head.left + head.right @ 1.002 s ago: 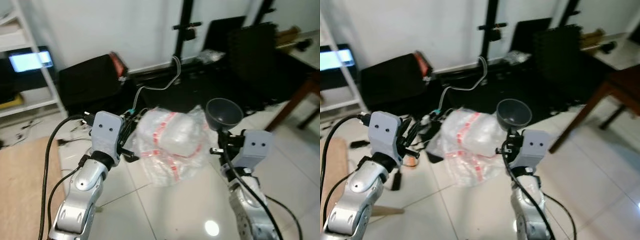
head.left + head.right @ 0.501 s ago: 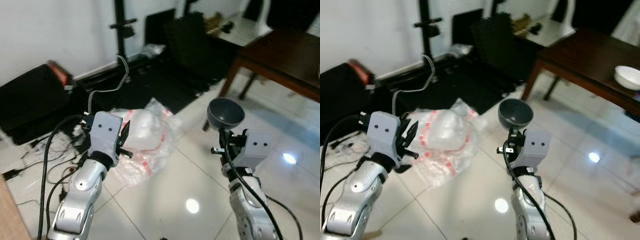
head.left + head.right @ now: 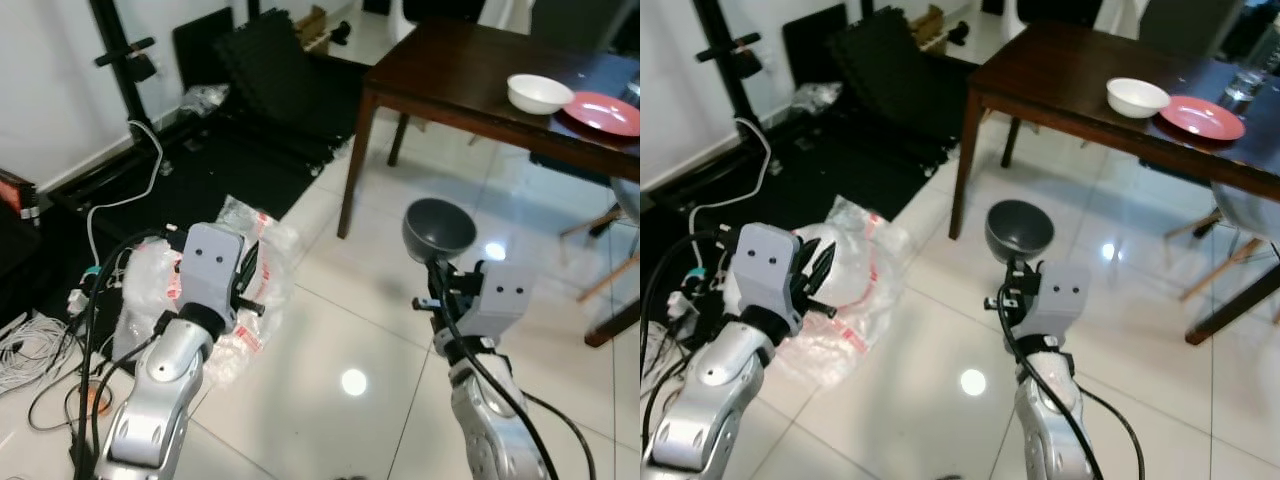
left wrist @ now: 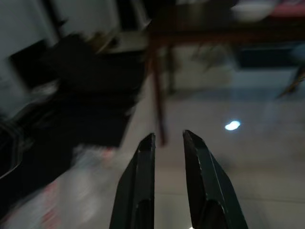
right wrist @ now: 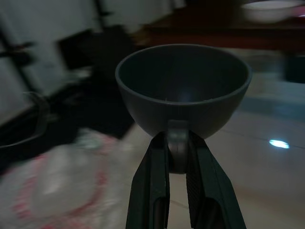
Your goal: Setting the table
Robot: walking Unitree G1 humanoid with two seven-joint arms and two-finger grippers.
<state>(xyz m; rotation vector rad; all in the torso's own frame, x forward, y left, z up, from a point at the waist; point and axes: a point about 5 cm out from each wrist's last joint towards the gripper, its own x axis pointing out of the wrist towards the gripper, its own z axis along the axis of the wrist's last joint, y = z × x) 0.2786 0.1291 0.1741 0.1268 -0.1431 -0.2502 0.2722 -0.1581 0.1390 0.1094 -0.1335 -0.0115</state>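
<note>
A grey bowl with a short handle (image 3: 438,228) is held up in front of me; my right gripper (image 5: 177,138) is shut on that handle, and the bowl (image 5: 183,86) stands upright and looks empty. My left gripper (image 4: 167,136) hovers at the left over the floor, open by a narrow gap with nothing between its fingers (image 3: 250,272). Ahead on the right is a dark wooden table (image 3: 1040,70). A white bowl (image 3: 1137,96) and a red plate (image 3: 1200,116) sit on it, with a glass (image 3: 1243,85) near its far edge.
A crumpled clear plastic bag with red stripes (image 3: 855,260) lies on the tiled floor by my left arm. Loose cables (image 3: 30,350), a black stand (image 3: 120,60) and black mats (image 3: 270,70) crowd the left and back. Wooden chair legs (image 3: 600,280) stand at right.
The camera has swung to the right: the bag and stand slid left, and the table with its dishes came into view. Both grippers hold their pose, the right still holding the bowl.
</note>
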